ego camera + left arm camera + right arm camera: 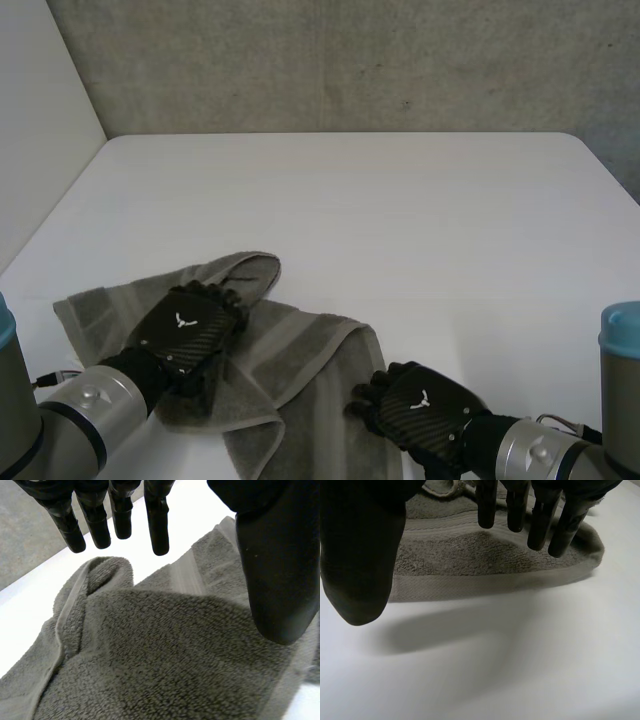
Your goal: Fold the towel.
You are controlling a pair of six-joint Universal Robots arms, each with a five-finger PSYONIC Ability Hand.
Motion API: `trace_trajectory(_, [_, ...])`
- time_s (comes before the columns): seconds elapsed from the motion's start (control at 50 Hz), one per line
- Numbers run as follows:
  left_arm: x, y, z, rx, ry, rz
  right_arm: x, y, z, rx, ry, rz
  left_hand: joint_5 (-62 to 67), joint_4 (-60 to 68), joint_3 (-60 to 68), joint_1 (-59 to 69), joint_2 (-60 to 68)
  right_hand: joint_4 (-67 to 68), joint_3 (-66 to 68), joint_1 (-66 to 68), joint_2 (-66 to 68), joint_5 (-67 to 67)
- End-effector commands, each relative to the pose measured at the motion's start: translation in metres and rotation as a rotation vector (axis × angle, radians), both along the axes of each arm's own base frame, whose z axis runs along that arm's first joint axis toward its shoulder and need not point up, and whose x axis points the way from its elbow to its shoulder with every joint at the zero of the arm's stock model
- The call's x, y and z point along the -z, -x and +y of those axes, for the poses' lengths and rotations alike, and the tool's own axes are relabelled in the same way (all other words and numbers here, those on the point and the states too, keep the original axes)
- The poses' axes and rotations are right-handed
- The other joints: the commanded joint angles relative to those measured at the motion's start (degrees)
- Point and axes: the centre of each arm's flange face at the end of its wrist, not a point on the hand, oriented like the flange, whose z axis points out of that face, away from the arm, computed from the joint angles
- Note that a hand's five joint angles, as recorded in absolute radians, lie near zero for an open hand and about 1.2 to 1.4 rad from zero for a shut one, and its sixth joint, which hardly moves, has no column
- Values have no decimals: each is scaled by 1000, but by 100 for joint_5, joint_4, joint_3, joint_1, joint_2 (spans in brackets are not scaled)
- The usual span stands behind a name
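A grey towel (pixel 300 370) lies crumpled at the near left of the white table (pixel 400 220), with one corner rolled over at its far side (pixel 255 268). My left hand (pixel 190 330) hovers open over the towel's middle; in the left wrist view its fingers (pixel 117 517) are straight above the cloth (pixel 150 650) and the thumb (pixel 280 565) stands apart. My right hand (pixel 420 400) is open beside the towel's right edge; in the right wrist view its fingers (pixel 540 520) hang straight over the hemmed edge (pixel 490 582), holding nothing.
The table's far edge meets a grey wall (pixel 350 60), and a white panel (pixel 40 130) stands along the left side. Bare tabletop (pixel 450 250) stretches beyond and to the right of the towel.
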Motion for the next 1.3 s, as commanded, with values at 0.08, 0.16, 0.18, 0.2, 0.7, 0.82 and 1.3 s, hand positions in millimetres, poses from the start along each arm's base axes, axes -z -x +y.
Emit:
trace_trajectory(0.08, [12, -4, -4, -23, -46, -21, 9, -2, 9, -34, 12, -40, 6, -114, -89, -101, -73, -93, -28, 52, -210, 8])
trace_trajectory(0.16, [15, -5, -2, -23, -59, -26, 12, -3, 10, -35, 21, -51, 6, -114, -89, -101, -73, -26, 40, 120, -143, 76])
trace_trajectory(0.18, [15, -5, -2, -23, -59, -26, 12, -3, 10, -35, 22, -51, 6, -114, -89, -101, -73, -25, 40, 120, -142, 76])
trace_trajectory(0.2, [16, -5, 0, -22, -63, -28, 13, -3, 12, -41, 27, -54, 6, -114, -89, -101, -73, 25, 90, 170, -92, 126])
trace_trajectory(0.7, [21, -8, 7, -24, -85, -36, 27, -13, 20, -99, 97, -87, 6, -114, -89, -101, -73, 1689, 1754, 1835, 1572, 1790])
trace_trajectory(0.82, [21, -8, 7, -27, -87, -37, 31, -13, 19, -105, 103, -84, 6, -114, -89, -101, -73, 2277, 2342, 2422, 2160, 2378])
trace_trajectory(1.3, [23, -10, 8, -28, -93, -38, 28, -16, 16, -101, 130, -100, -10, -130, -105, -117, -89, 3390, 3455, 3535, 3273, 3491])
